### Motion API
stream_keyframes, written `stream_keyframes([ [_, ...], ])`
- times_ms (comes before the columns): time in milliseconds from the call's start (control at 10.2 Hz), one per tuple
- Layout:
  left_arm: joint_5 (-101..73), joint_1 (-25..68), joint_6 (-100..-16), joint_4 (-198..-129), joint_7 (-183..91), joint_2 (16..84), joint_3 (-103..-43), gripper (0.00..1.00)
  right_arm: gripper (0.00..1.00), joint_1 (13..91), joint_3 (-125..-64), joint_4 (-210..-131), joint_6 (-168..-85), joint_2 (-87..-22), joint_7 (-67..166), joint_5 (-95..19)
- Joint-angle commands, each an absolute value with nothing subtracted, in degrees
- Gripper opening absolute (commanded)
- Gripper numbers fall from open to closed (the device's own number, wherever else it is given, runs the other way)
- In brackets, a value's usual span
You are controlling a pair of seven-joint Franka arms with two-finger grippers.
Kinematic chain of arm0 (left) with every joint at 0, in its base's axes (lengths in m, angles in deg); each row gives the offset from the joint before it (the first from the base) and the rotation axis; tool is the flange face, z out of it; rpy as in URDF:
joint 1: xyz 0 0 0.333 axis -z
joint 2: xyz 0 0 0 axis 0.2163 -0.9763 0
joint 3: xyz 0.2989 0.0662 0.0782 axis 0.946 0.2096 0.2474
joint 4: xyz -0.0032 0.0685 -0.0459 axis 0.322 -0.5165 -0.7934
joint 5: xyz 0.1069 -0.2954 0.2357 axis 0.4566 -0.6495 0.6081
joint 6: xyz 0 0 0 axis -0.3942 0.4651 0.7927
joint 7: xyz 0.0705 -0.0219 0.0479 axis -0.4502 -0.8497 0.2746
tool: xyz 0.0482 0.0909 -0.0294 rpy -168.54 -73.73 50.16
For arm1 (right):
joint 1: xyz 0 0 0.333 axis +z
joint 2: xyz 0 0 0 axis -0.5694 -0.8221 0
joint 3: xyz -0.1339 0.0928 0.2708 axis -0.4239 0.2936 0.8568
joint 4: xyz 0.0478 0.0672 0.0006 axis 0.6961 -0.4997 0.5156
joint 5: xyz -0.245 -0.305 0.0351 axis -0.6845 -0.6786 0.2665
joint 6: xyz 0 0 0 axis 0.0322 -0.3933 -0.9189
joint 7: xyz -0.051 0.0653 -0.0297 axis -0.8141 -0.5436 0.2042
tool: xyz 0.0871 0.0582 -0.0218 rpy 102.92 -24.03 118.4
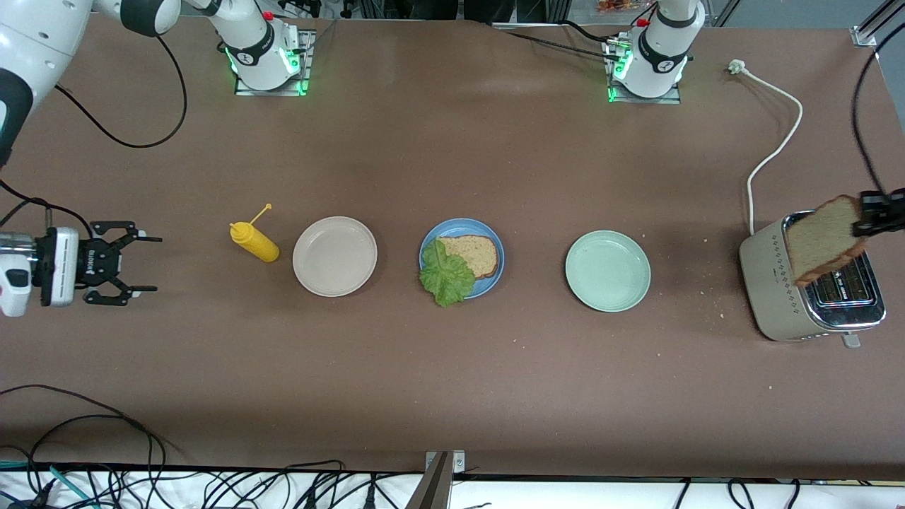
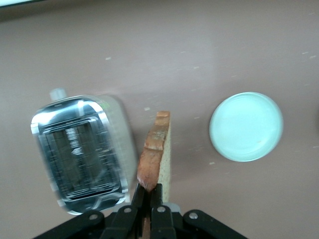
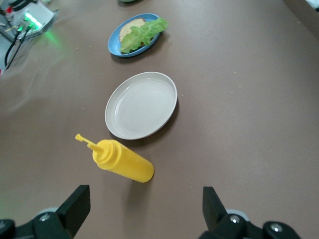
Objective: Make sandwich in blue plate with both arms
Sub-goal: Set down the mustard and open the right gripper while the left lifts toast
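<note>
The blue plate [image 1: 495, 244] sits mid-table with one brown bread slice [image 1: 475, 254] and a ruffled green lettuce leaf [image 1: 445, 274] on it, the leaf hanging over the rim nearer the front camera. It also shows in the right wrist view [image 3: 115, 48]. My left gripper [image 1: 871, 212] is shut on a second bread slice [image 1: 824, 239], held on edge over the toaster [image 1: 778, 297]; the slice [image 2: 158, 154] hangs beside the toaster [image 2: 79, 154] in the left wrist view. My right gripper [image 1: 145, 263] is open and empty, moving at the right arm's end of the table.
A yellow mustard bottle [image 1: 254, 242] lies beside a beige plate [image 1: 335, 256]. A pale mint-green plate [image 1: 607, 271] sits between the blue plate and the toaster. The toaster's white cord [image 1: 774, 148] runs toward the left arm's base.
</note>
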State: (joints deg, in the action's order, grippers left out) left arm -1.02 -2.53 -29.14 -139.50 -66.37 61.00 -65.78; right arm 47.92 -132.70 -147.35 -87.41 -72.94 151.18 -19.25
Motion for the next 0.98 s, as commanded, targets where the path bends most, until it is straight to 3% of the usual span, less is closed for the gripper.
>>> stream_keyframes([
  [0,-6.9,2.5,-29.2,-143.8,-59.4,62.7,-65.6,0.00,1.00,50.9,-133.0,-145.0,-86.6,-68.7,134.7,-26.0],
  [196,-18.3,4.9,-31.7,-147.7,-52.2,62.4,-65.8,0.00,1.00,53.8,-131.6,-145.2,-88.6,-64.2,120.9,-34.2],
  [491,-28.0,9.6,-37.9,-151.1,-43.5,59.4,-65.9,0.00,1.00,52.2,-118.2,-151.2,-96.8,-53.1,99.1,-52.6],
  [687,-38.4,13.0,-39.8,-150.9,-40.0,55.0,-65.9,0.00,1.00,45.2,-105.8,-158.6,-101.9,-46.2,82.3,-63.0],
  [883,-44.1,17.7,-47.8,-150.9,-38.0,51.5,-65.9,0.00,1.00,41.7,-100.0,-163.1,-104.6,-41.0,71.5,-70.4],
])
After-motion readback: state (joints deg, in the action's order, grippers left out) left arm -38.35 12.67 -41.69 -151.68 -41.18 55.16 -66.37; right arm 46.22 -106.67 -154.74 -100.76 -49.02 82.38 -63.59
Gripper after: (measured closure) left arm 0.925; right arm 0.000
